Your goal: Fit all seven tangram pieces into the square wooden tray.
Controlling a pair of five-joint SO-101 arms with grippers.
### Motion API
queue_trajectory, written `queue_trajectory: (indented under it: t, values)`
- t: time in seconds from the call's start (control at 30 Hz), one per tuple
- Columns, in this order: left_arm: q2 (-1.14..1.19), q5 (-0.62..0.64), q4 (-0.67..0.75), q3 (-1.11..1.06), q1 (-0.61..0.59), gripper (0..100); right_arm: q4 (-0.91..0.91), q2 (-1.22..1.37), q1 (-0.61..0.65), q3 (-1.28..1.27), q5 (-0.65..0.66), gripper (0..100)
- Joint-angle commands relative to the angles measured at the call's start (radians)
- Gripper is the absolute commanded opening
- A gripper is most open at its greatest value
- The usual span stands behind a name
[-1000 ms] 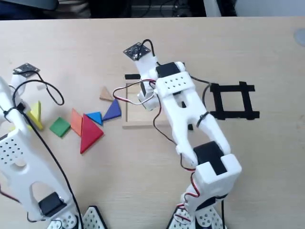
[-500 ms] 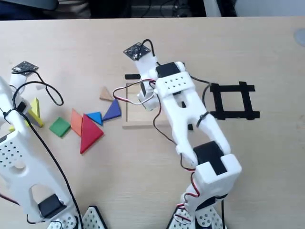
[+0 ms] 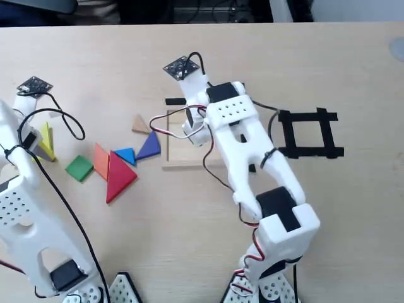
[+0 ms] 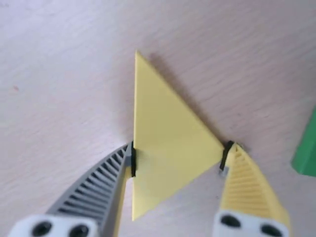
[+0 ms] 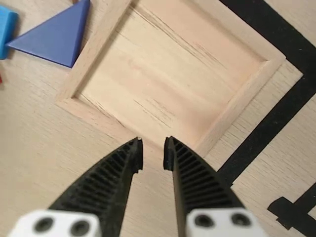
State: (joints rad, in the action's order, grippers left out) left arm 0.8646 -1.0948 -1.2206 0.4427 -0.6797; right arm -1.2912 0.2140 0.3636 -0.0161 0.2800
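Here's the left claw (image 4: 177, 157) clamped on the yellow triangle (image 4: 165, 138), one side on a flat edge, the other right on a corner. It's well off from the tray (image 3: 189, 165), with the loose pieces (image 3: 118, 173) lying between. That corner grip looks shaky, and the triangle could pivot or pop free on the carry. The right claw (image 5: 153, 148) is narrow and empty over the tray's rim, likely blocking the drop.

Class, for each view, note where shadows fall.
Left wrist view: the yellow triangle casts a soft shadow on the table along its slanted edge. Right wrist view: the tray rim faintly shades its floor. High view: even light, no hard shadows.
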Motion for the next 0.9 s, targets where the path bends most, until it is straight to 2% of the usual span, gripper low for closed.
queue_trajectory:
  t: [0.0,0.6,0.87]
  values:
    - [0.021,0.012,0.035,-0.001,0.015,6,0.000,-0.056,0.009,0.008,0.002,8.9]
    - [0.021,0.015,-0.519,0.526,0.125,6,-0.002,-0.054,0.006,0.005,0.000,8.9]
    - [0.031,0.020,-0.539,0.602,0.131,6,-0.006,-0.054,0.006,0.004,-0.002,8.9]
